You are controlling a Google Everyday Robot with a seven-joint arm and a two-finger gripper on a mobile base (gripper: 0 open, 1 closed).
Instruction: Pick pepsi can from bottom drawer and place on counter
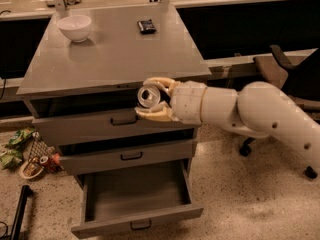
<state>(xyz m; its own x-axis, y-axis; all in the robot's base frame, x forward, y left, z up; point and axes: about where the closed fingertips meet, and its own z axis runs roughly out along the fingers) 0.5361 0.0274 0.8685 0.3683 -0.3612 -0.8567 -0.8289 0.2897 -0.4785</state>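
My gripper is shut on the pepsi can, whose silver top faces the camera. It holds the can in the air in front of the top drawer, just below the front edge of the counter. One cream finger lies above the can and the other below it. The white arm reaches in from the right. The bottom drawer is pulled out and shows nothing inside.
A white bowl and a small black packet sit at the back of the counter. The two upper drawers are slightly ajar. Snack bags and litter lie on the floor at left. An office chair stands at right.
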